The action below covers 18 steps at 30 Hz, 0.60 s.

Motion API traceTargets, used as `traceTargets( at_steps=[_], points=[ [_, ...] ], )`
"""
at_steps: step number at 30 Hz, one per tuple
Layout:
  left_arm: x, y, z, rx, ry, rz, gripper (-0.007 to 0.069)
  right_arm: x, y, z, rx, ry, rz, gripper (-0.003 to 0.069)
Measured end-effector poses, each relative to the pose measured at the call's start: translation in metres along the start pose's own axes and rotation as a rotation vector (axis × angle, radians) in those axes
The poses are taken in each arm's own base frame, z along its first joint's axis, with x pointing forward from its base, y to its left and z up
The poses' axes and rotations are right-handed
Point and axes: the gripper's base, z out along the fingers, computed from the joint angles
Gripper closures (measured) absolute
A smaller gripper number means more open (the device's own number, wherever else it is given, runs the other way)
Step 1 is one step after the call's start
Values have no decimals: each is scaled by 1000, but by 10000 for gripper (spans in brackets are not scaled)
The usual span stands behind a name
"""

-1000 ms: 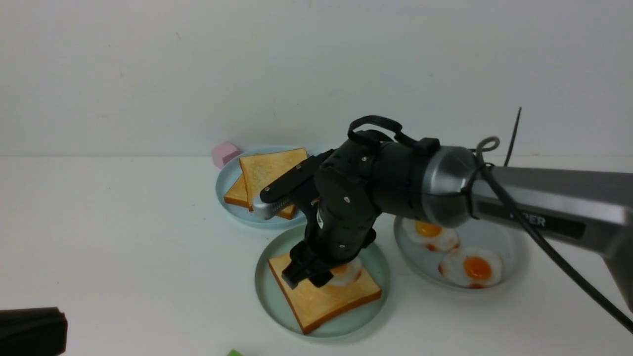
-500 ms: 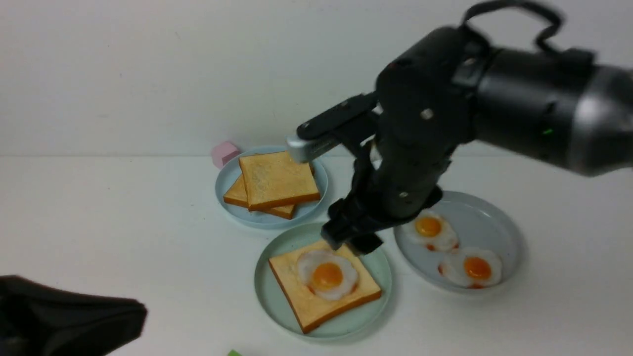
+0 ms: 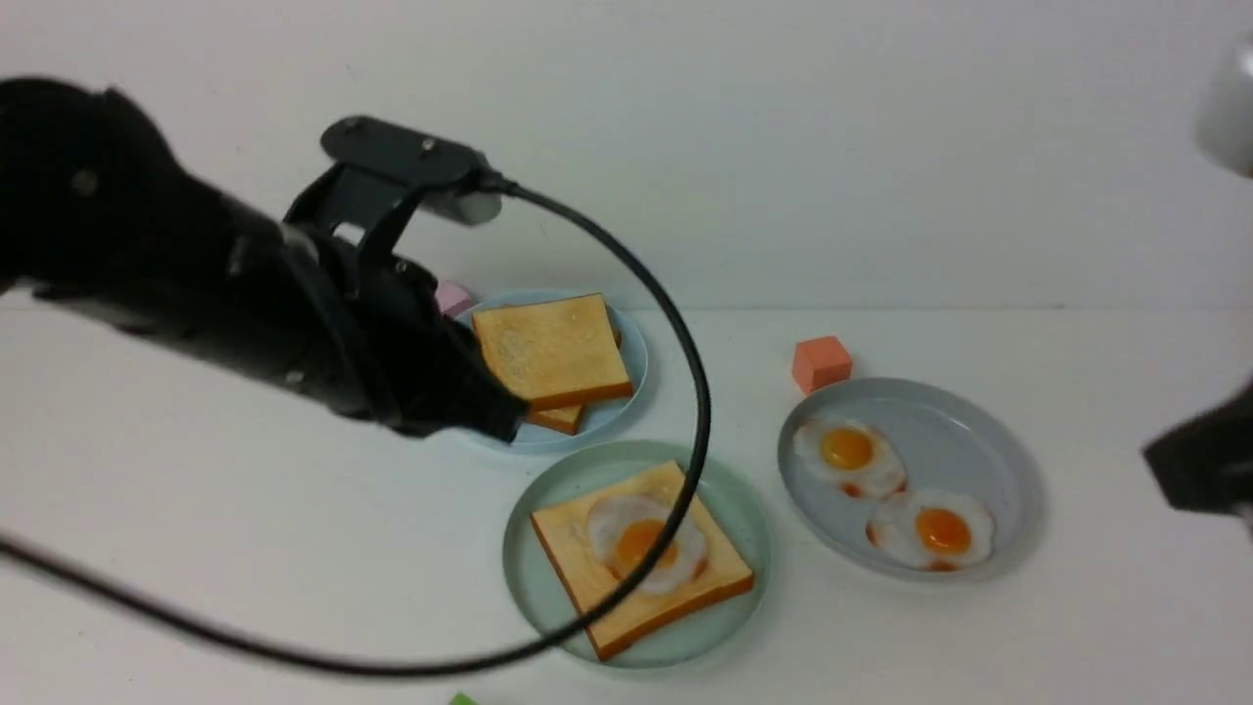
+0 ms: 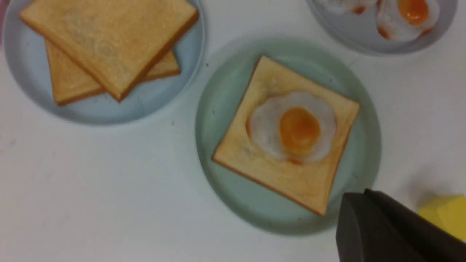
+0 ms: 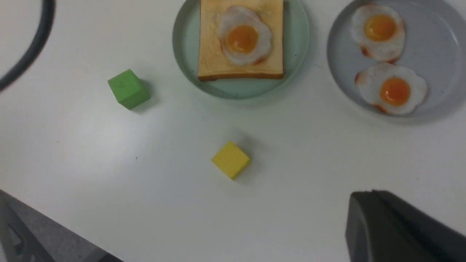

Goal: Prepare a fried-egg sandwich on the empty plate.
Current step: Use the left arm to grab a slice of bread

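Observation:
A toast slice [image 3: 607, 597] lies on the mint-green plate [image 3: 543, 597], and a fried egg [image 3: 641, 543] lies on the slice. Two more toast slices [image 3: 553, 348] are stacked on the light-blue plate [image 3: 634, 367] behind it. My left gripper [image 3: 494, 421] hangs above the near left rim of the light-blue plate. In the left wrist view it [image 4: 358, 194] is shut and empty. My right gripper [image 5: 367, 193] is shut and empty over bare table. Its arm shows dark at the right edge [image 3: 1199, 470].
A grey plate [image 3: 989, 441] at the right holds two spare eggs [image 3: 847, 452]. An orange cube [image 3: 820, 362] stands behind it, and a pink block [image 3: 452, 297] behind the toast plate. A green cube [image 5: 128, 89] and a yellow cube [image 5: 230, 160] lie nearer me. The left arm's cable [image 3: 685, 392] loops in front of the mint plate.
My right gripper left the egg on the toast, rose and drew back to the right edge. My left arm swung in from the lower left to the light-blue plate.

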Motion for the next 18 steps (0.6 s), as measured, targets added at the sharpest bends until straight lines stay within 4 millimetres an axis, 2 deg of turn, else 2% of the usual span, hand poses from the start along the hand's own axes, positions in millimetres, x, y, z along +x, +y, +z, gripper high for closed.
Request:
traceTargets(
  at_steps=[1, 2, 4, 7, 8, 11, 13, 15, 16, 18],
  points=[
    [-2, 1, 2, 8, -3, -5, 638, 3, -1, -4, -3, -13, 4, 665],
    [-12, 14, 17, 20, 2, 10, 638, 16, -5, -12, -5, -29, 27, 660],
    [-21, 28, 46, 32, 36, 51, 638, 30, -10, -22, -12, -57, 50, 655],
    [-26, 41, 84, 41, 96, 104, 632, 40, -13, -27, -20, -74, 60, 653],
    [-28, 42, 85, 39, 94, 111, 630, 41, -13, -28, -22, -77, 60, 652],
    [-29, 62, 129, -1, 170, 208, 538, 45, -14, -31, -32, -88, 61, 651],
    [-29, 68, 138, -21, 187, 238, 498, 45, -14, -31, -32, -87, 61, 651],
    [-26, 79, 161, -54, 223, 286, 382, 45, -14, -31, -33, -87, 61, 651],
    [-25, 80, 164, -56, 226, 287, 365, 45, -14, -31, -33, -87, 61, 651],
    [-22, 87, 181, -84, 213, 301, 273, 45, -14, -31, -33, -87, 61, 651]
  ],
)
